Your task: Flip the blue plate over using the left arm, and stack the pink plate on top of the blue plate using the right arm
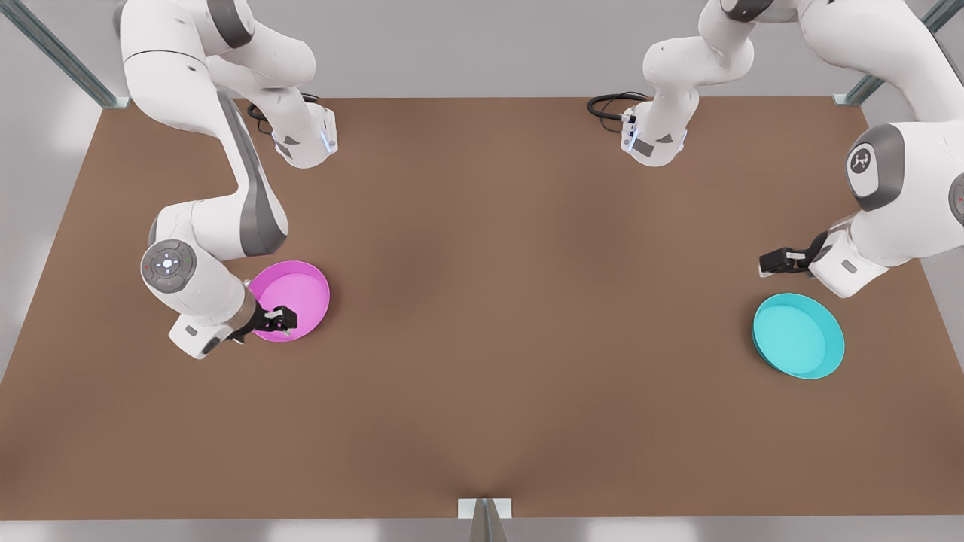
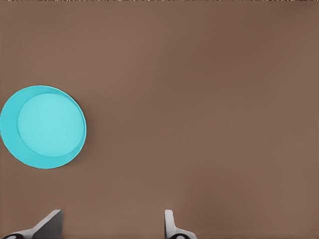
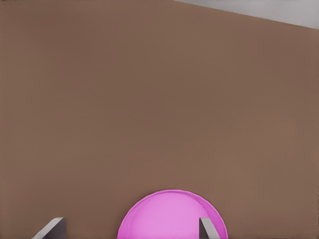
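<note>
The pink plate [image 1: 294, 295] lies rim up on the brown table [image 1: 482, 301] at the front view's left. My right gripper [image 1: 282, 321] hangs over its near rim, open; in the right wrist view the pink plate [image 3: 172, 216] sits between and just beyond the spread fingertips [image 3: 207, 228] of this gripper [image 3: 128, 228]. The blue plate [image 1: 798, 335] lies rim up at the front view's right. My left gripper [image 1: 779, 261] hovers behind it, apart from it, open. In the left wrist view the blue plate [image 2: 42, 127] is off to one side of the open gripper [image 2: 109, 226].
Black cables [image 1: 614, 103] coil at the table's back edge near the arm bases. A small white bracket [image 1: 484, 509] sits at the front edge. Bare brown tabletop stretches between the two plates.
</note>
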